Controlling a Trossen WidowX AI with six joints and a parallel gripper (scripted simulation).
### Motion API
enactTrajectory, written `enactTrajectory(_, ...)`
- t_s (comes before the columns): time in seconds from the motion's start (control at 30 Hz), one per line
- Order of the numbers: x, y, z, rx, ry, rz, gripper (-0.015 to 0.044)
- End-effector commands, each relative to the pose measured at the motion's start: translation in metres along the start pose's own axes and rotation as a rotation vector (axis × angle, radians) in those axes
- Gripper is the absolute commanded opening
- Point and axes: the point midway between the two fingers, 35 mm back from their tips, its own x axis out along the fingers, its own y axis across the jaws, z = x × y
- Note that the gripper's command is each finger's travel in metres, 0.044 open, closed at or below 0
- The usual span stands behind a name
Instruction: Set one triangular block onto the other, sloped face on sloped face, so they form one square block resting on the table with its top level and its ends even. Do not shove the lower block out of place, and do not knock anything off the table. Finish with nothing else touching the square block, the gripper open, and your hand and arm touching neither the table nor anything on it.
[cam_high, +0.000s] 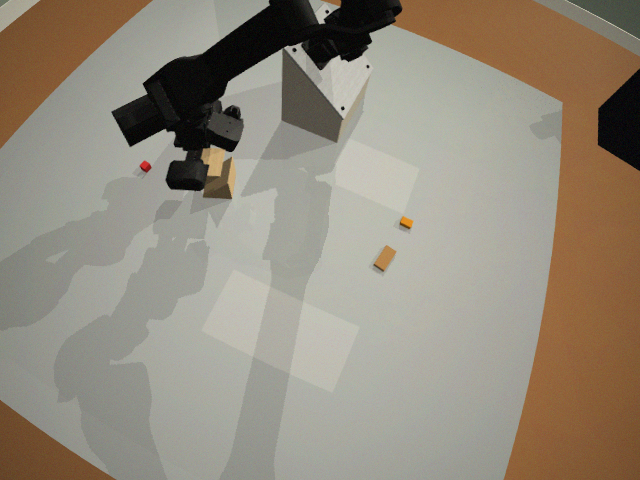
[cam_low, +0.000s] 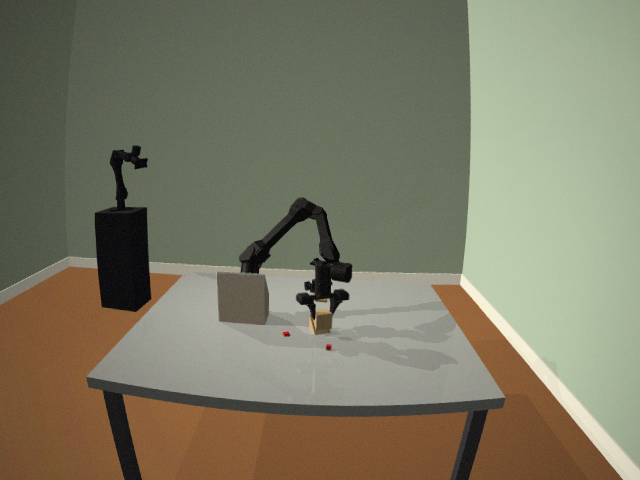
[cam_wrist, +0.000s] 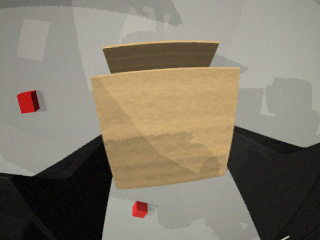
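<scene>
One wooden triangular block (cam_high: 213, 161) (cam_low: 324, 320) (cam_wrist: 167, 125) is between the fingers of my gripper (cam_high: 208, 157) (cam_low: 323, 312) (cam_wrist: 166, 132), which is shut on it. Its flat top face fills the middle of the wrist view. The other triangular block (cam_high: 219, 190) (cam_low: 312, 326) (cam_wrist: 160, 57) rests on the table, close under and beside the held one. Part of it shows beyond the held block's far edge in the wrist view, so their edges are not lined up there. The sloped faces are mostly hidden; I cannot tell whether they touch.
A red cube (cam_high: 145, 166) (cam_low: 286, 333) (cam_wrist: 28, 102) and another red cube (cam_low: 328, 347) (cam_wrist: 140, 209) lie near the blocks. A large grey box (cam_high: 310, 103) (cam_low: 241, 298) stands near the arm's base. An orange block (cam_high: 406, 222) and a brown block (cam_high: 385, 257) lie farther away.
</scene>
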Motion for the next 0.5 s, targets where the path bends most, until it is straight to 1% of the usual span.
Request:
enactTrajectory(0.0,-0.0005,-0.0018,-0.0002,0.003,-0.002,-0.011,0.0000)
enactTrajectory(0.47,0.0022,-0.0021,0.0008,0.003,-0.002,-0.012,0.0000)
